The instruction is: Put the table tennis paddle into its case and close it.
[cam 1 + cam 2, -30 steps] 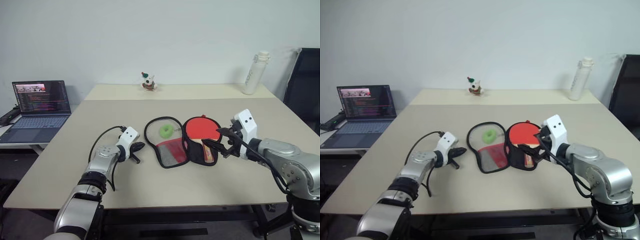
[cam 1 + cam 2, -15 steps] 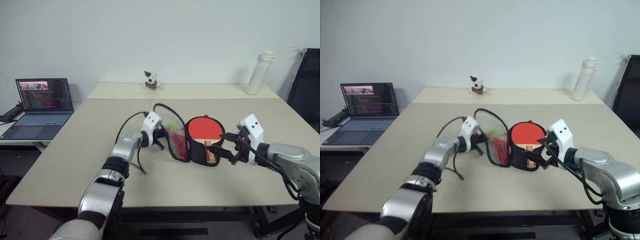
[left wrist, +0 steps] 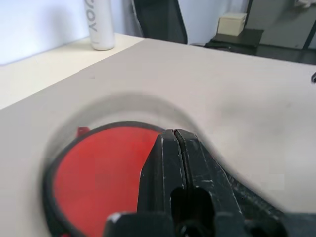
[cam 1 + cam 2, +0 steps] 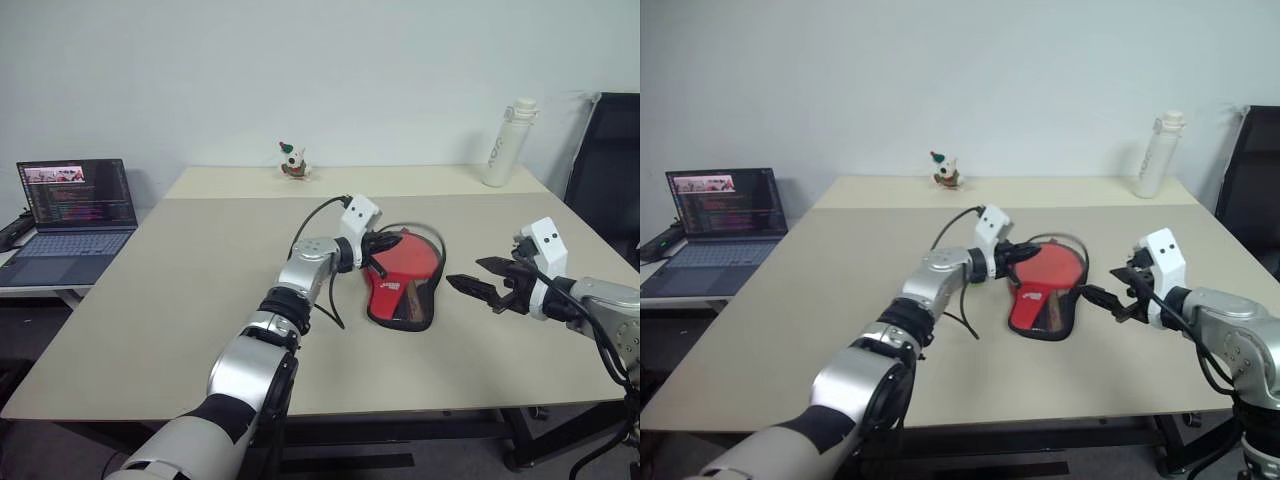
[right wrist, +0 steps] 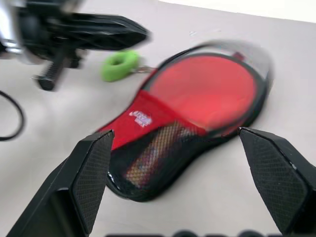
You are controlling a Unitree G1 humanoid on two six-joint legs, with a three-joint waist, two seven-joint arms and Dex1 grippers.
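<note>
The case point(image 4: 400, 285) lies folded over at mid-table, its red face with the white logo point(image 5: 140, 118) and mesh pocket up. Its round end looks blurred along the rim. The table tennis paddle shows through that flap. My left gripper point(image 4: 392, 242) is shut and level over the case's round end, with nothing seen between its fingers point(image 3: 168, 148). A green ring point(image 5: 118, 65) lies on the table beside the case, near the left gripper. My right gripper point(image 4: 465, 272) stands open a little to the right of the case, touching nothing.
An open laptop point(image 4: 70, 200) sits on a side desk at the left. At the table's point(image 4: 150, 330) far edge stand a small figurine point(image 4: 291, 160) and a white bottle point(image 4: 505, 145). A black chair point(image 4: 605, 170) is at the right.
My left gripper swept right and up, and the case's open flap turned over onto the paddle. The right gripper drew back to the right, away from the paddle's handle.
</note>
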